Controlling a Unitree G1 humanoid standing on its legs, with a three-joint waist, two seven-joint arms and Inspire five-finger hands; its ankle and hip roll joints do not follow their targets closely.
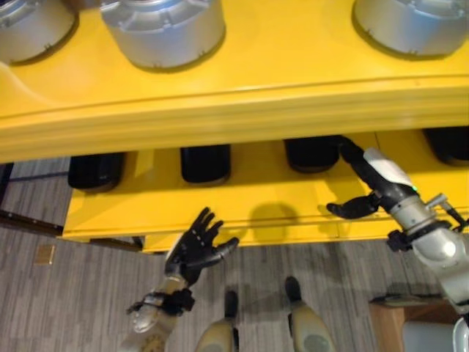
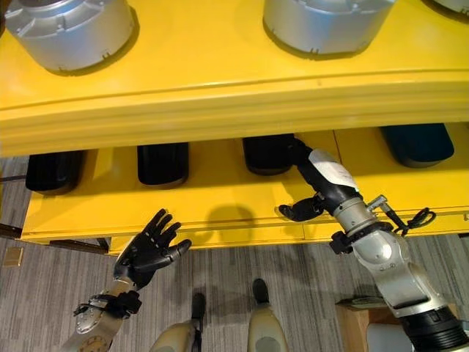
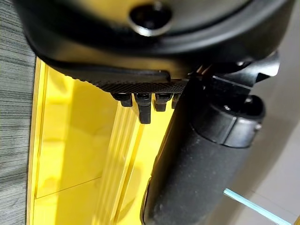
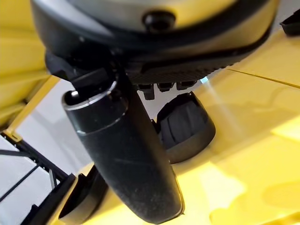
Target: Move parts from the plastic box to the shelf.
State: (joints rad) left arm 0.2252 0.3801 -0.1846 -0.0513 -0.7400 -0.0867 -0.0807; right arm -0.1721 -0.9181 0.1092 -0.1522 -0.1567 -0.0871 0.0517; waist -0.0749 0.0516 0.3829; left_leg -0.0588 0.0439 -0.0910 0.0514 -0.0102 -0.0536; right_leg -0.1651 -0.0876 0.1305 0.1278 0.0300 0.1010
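A yellow shelf (image 1: pixel 293 81) has two levels. Silver round parts (image 1: pixel 163 29) stand on the upper level. Several black parts (image 1: pixel 206 163) sit in a row on the lower level (image 1: pixel 271 198). My right hand (image 1: pixel 381 176) reaches over the lower level, its fingers straight and touching the side of one black part (image 1: pixel 311 152), its thumb spread toward the front edge. In the right wrist view that black part (image 4: pixel 185 126) lies just past the fingers (image 4: pixel 166 86). My left hand (image 1: pixel 196 249) hangs open below the shelf's front edge, holding nothing.
Another black part (image 1: pixel 447 143) sits at the far right of the lower level and one (image 1: pixel 95 170) at the far left. A brown box corner (image 1: pixel 396 323) shows at the lower right. A dark frame (image 1: pixel 15 213) stands left of the shelf on grey floor.
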